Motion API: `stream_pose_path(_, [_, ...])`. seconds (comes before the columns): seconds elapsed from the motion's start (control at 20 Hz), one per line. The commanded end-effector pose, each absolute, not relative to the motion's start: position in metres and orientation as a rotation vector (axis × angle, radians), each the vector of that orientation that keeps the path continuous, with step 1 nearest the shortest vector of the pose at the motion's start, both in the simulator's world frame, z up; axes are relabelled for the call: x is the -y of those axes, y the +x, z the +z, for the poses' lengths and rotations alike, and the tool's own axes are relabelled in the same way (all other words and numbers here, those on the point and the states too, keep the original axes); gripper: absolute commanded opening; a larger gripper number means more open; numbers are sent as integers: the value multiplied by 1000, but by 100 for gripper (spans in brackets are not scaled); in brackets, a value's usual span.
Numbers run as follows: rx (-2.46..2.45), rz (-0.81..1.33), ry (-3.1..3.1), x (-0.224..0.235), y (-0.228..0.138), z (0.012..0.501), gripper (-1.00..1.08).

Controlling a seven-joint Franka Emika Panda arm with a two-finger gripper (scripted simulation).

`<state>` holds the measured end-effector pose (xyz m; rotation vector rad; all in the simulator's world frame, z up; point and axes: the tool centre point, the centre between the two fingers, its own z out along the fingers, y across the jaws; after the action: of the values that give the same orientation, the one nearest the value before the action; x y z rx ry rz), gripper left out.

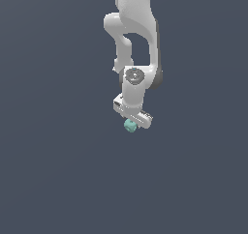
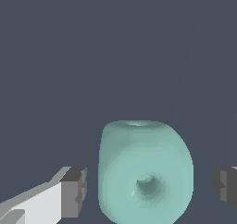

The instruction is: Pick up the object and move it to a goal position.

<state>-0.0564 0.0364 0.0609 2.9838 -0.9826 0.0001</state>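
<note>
The object (image 1: pixel 130 125) is a small teal-green rounded lump with dimples, seen just under the white arm in the exterior view. In the wrist view it (image 2: pixel 146 172) fills the space between the two fingers. My gripper (image 1: pixel 133 121) is open around it. One dark fingertip (image 2: pixel 74 193) and the other (image 2: pixel 225 185) stand on either side of it, each with a narrow gap to it, so neither touches. The gripper (image 2: pixel 149 189) is level with the object.
A flat, even dark grey-blue surface fills both views. The white arm (image 1: pixel 133 35) comes down from the top of the exterior view. Nothing else shows.
</note>
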Motion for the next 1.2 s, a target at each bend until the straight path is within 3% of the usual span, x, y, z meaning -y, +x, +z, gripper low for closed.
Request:
stream_pose_path(0.0, [984, 0, 2983, -36, -57, 49, 100])
stream_pose_path(0.3, [985, 0, 2983, -37, -56, 39, 100])
stream_pose_path(0.35, [985, 0, 2983, -37, -56, 39, -100])
stream_pose_path(1.15, [985, 3, 2984, -27, -49, 41, -100])
